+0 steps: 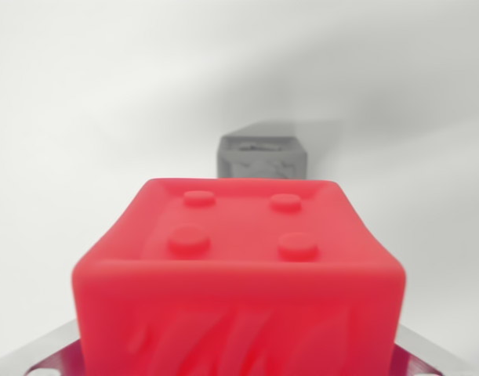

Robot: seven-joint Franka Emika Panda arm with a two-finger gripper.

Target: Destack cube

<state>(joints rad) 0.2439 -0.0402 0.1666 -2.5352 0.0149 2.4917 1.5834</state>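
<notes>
A red cube [239,266] with several round studs on its top face fills the lower half of the wrist view, very close to the camera. It sits between the metal parts of my gripper [239,352], which show only as grey slivers at the bottom corners; the fingertips are hidden behind the cube. The gripper looks shut on the red cube. Farther off, just above the red cube's far edge, a dark grey cube [263,158] rests on the white surface [82,117], apart from the red one.
A soft shadow lies around and to the wrist view's right of the grey cube. The white surface spreads on all sides of it.
</notes>
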